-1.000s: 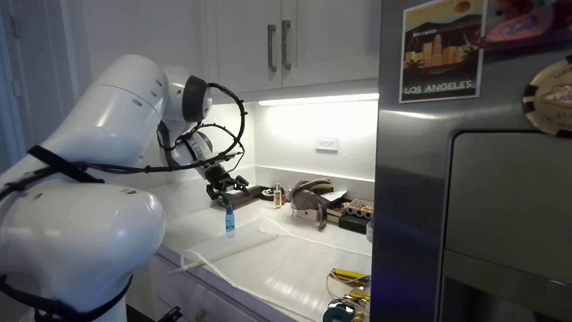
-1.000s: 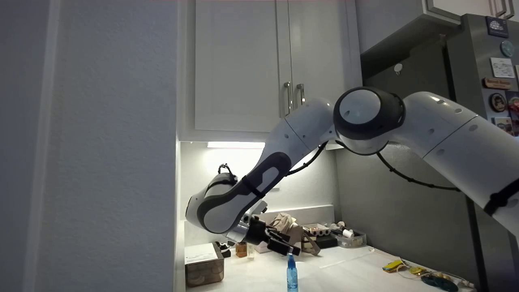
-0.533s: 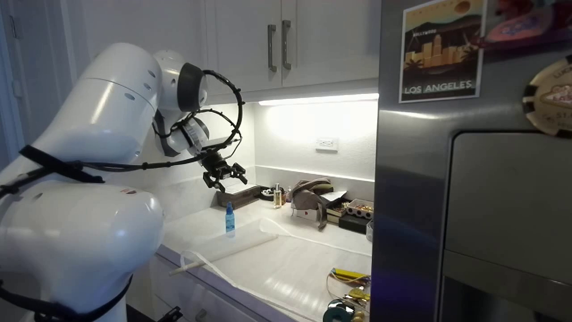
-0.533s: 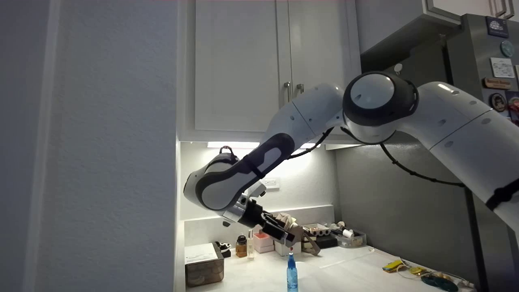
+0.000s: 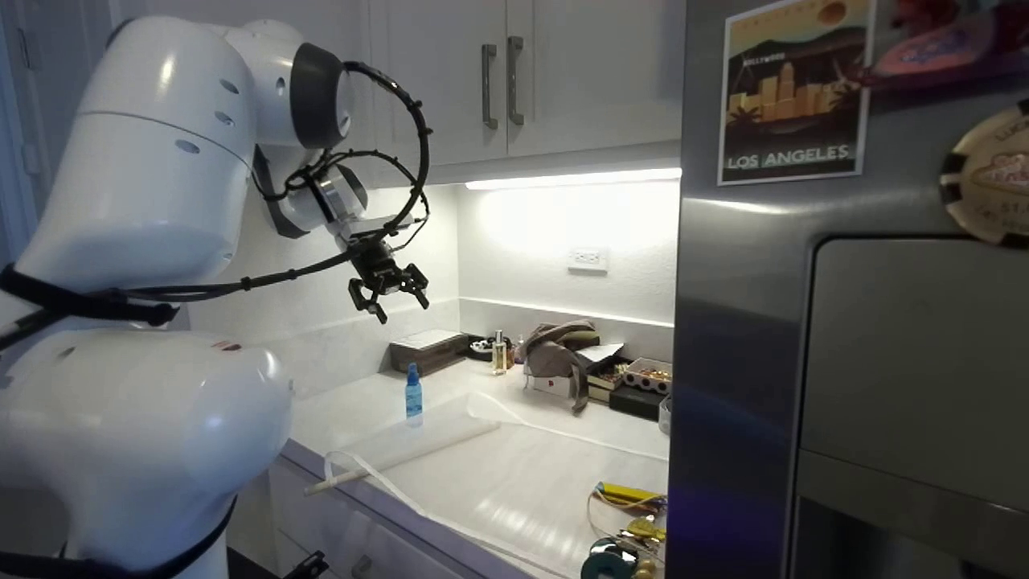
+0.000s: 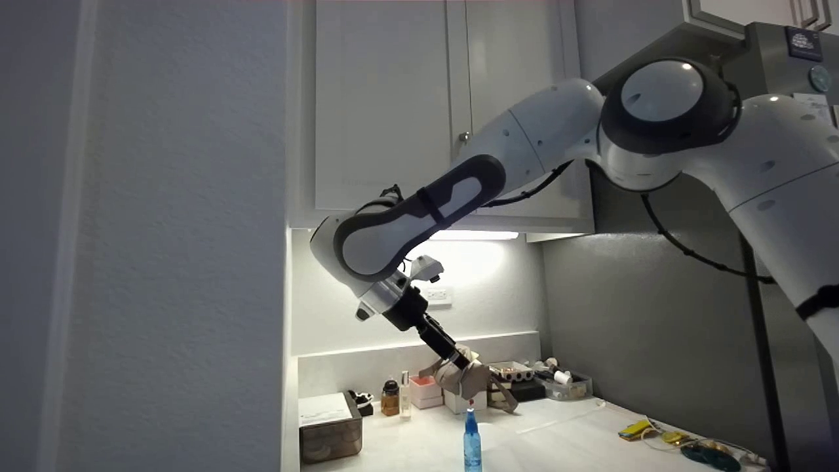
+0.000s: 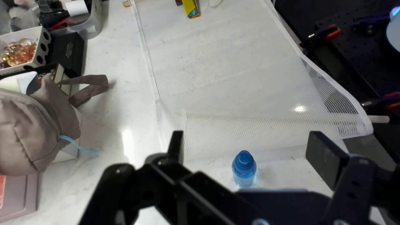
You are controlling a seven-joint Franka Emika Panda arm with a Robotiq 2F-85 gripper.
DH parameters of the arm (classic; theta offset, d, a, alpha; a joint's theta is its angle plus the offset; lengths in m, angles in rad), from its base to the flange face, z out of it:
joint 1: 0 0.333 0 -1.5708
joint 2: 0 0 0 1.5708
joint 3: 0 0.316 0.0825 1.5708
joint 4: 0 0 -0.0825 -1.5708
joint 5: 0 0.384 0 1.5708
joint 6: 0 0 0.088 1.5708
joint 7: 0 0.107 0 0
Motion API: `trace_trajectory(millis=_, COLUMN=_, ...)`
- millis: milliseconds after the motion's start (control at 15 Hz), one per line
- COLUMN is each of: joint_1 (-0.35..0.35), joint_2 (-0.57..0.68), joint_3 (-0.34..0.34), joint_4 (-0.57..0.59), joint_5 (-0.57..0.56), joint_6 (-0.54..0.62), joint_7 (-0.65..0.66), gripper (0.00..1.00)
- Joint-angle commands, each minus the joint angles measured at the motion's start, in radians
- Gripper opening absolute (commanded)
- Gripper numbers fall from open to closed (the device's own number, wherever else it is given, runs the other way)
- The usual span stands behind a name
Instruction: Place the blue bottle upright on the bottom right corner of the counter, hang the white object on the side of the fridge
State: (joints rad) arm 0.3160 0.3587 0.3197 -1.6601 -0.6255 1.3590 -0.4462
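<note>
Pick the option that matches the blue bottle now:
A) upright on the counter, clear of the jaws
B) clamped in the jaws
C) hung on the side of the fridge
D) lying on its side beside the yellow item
A: in an exterior view the blue bottle stands upright on the counter, with a plain gap between its tip and the open jaws.
</note>
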Motion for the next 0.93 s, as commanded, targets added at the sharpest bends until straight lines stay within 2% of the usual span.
trace_trajectory(millis=0, joint_1=-0.041, joint_2=-0.209, joint_3=0.008, joint_4=-0.233, joint_5=0.085, joint_6=0.157, joint_7=0.015, gripper=1.00)
trace_trajectory(millis=333, joint_1=-0.024, joint_2=-0.454, joint_3=0.004, joint_4=-0.488, joint_5=0.139, joint_6=0.301, joint_7=0.044, gripper=1.00)
trace_trajectory(millis=600, joint_1=0.016, joint_2=-0.674, joint_3=0.006, joint_4=-0.693, joint_5=0.174, joint_6=0.390, joint_7=0.122, gripper=1.00)
trace_trajectory(millis=867, joint_1=0.046, joint_2=-0.896, joint_3=-0.038, joint_4=-0.862, joint_5=0.230, joint_6=0.517, joint_7=0.185, gripper=1.00)
